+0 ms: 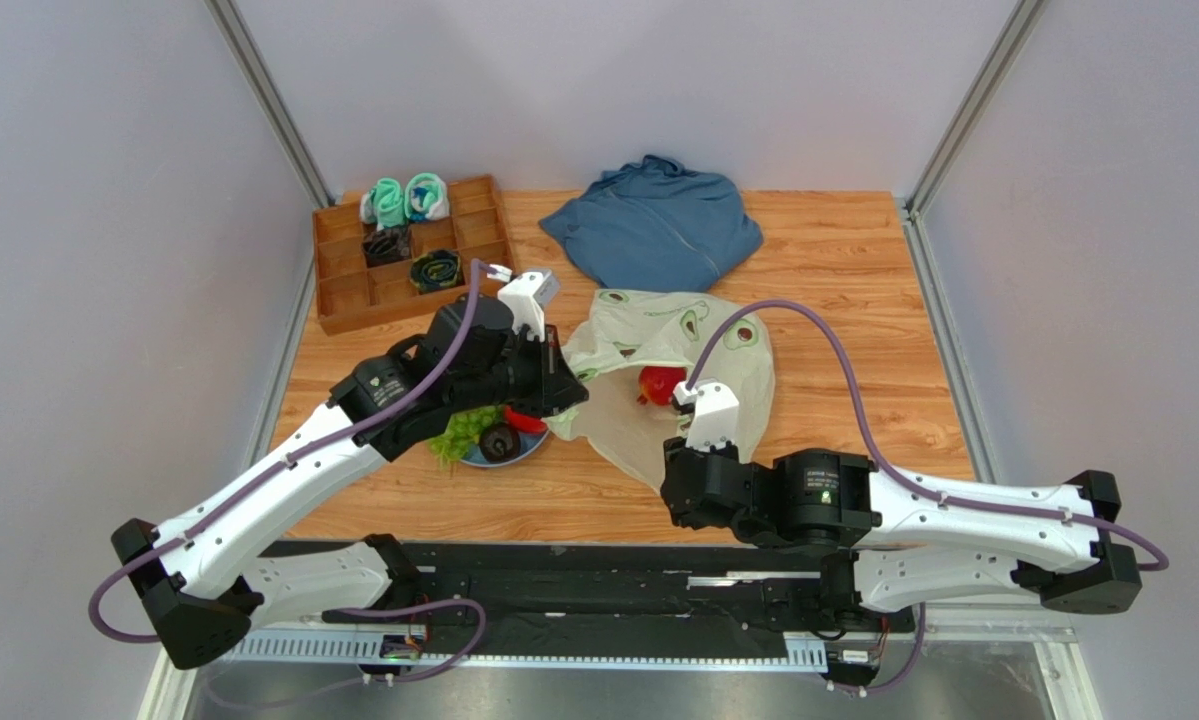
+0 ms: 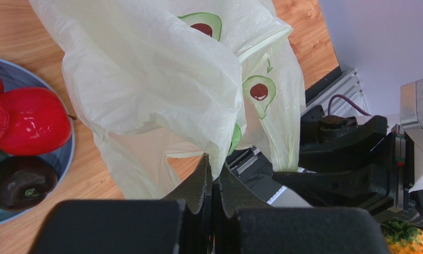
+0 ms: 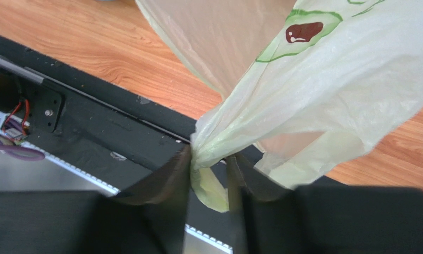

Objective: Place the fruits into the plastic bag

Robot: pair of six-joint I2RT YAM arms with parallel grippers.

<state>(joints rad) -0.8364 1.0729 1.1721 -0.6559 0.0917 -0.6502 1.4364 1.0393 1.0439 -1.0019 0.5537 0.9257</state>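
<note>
The pale-green plastic bag [image 1: 677, 333] with avocado prints lies in the middle of the table, its mouth held apart. A red fruit [image 1: 658, 386] shows inside it. My left gripper [image 1: 568, 393] is shut on the bag's left edge, which shows pinched between its jaws in the left wrist view [image 2: 214, 165]. My right gripper [image 1: 685, 450] holds a bunched handle of the bag [image 3: 303, 79] between its fingers [image 3: 209, 156]. A blue plate [image 1: 470, 455] left of the bag holds green grapes [image 1: 463, 435], a dark avocado [image 2: 20, 182] and red fruits [image 2: 36, 121].
A wooden divided tray [image 1: 342, 293] with rolled socks stands at the back left. A folded blue garment [image 1: 653, 225] lies at the back. A black rail [image 1: 590, 578] runs along the near edge. A small pineapple-like toy [image 2: 404, 238] shows beside the right arm.
</note>
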